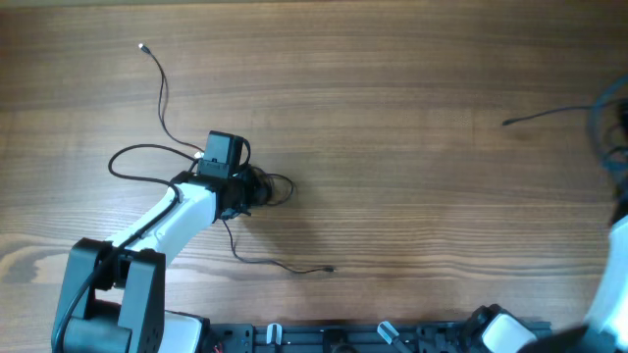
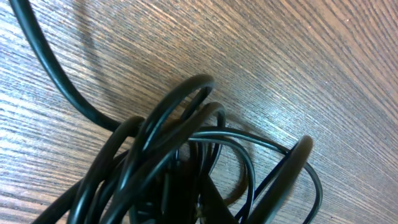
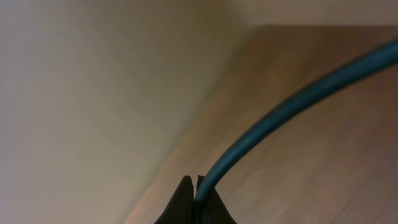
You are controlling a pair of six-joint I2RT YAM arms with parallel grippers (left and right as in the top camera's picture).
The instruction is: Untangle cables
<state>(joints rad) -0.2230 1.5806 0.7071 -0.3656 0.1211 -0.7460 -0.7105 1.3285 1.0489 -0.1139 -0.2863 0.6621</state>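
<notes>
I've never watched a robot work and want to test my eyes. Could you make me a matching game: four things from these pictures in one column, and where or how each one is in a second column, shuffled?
Things:
1. knot of cables
2. left arm
3. right pincer
4. light-tipped plug

Where or how:
a. at a strand's end, toward the top left of the overhead view
b. shut on a single cable
c. bunched in loops on the wooden table
d. reaching over the knot

Pairs: 1-c, 2-d, 3-b, 4-a.
</notes>
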